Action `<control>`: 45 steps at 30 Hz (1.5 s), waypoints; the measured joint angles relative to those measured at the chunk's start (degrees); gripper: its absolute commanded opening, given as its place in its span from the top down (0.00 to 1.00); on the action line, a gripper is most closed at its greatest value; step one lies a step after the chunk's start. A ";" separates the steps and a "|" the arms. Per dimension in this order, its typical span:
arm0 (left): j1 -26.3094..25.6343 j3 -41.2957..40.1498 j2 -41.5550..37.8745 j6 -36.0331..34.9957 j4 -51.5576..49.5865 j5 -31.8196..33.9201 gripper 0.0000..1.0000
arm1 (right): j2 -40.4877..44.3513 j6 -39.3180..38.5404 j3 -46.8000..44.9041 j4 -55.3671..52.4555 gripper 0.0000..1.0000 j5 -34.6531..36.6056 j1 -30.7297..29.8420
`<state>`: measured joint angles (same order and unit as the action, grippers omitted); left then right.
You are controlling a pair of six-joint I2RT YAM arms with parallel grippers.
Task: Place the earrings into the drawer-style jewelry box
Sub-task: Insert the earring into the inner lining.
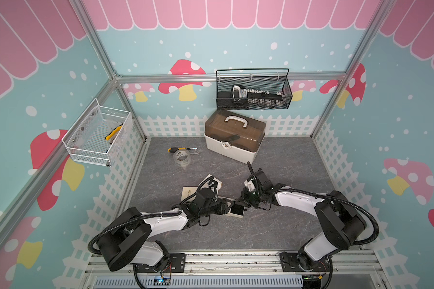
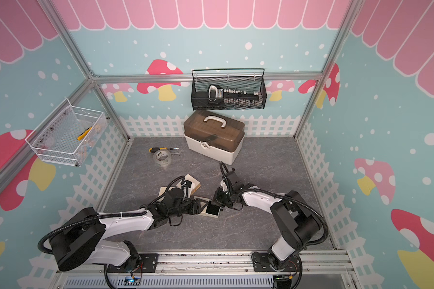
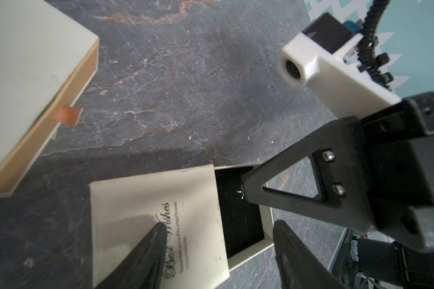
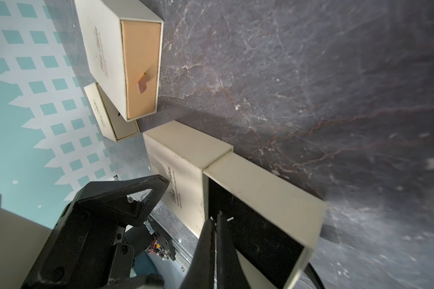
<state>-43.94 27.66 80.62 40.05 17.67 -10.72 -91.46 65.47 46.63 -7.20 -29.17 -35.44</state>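
Right jaws (image 4: 214, 219) closed, tip hanging just inside the pulled-out drawer (image 4: 261, 190) of the jewelry box. A silvery earring (image 3: 239, 192) sits at the very tip, apparently pinched. A second pale speck (image 4: 229, 219) shows just beside the tip over the black lining; other earring or the same pin, cannot tell.

Left jaws (image 3: 218, 225) stand apart: one finger (image 3: 158, 240) over the cream sleeve (image 3: 156, 197), the other beyond the drawer rim. No clamp evident.

Risks:
- The stud is tiny. On release it may cling to the jaws or bounce off the lining and over the rim onto the bench (image 3: 186, 87).
- The sleeve looks unclamped, so a nudge from the right tip could push the drawer in or skate the whole box.

Room: the sleeve's open end is close beside the right tip, with the left finger near. The larger box with ribbon tab (image 4: 140, 67) is well apart from both jaws. The bench beyond the drawer's far wall is open.
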 measured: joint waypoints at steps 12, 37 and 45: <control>0.00 0.00 0.79 -0.42 1.20 -0.07 0.32 | -1.95 0.22 0.07 0.48 1.00 0.20 -0.39; 0.00 0.13 1.33 -1.51 1.46 0.02 0.32 | -2.97 -0.35 1.49 -2.29 1.00 4.20 -0.92; 0.00 0.52 1.68 -1.66 1.29 0.00 0.32 | -2.97 -0.98 1.95 -4.13 0.96 5.49 -1.09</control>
<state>-43.94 28.18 82.30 38.39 18.96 -10.72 -94.43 64.49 48.58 -11.33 -23.68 -36.53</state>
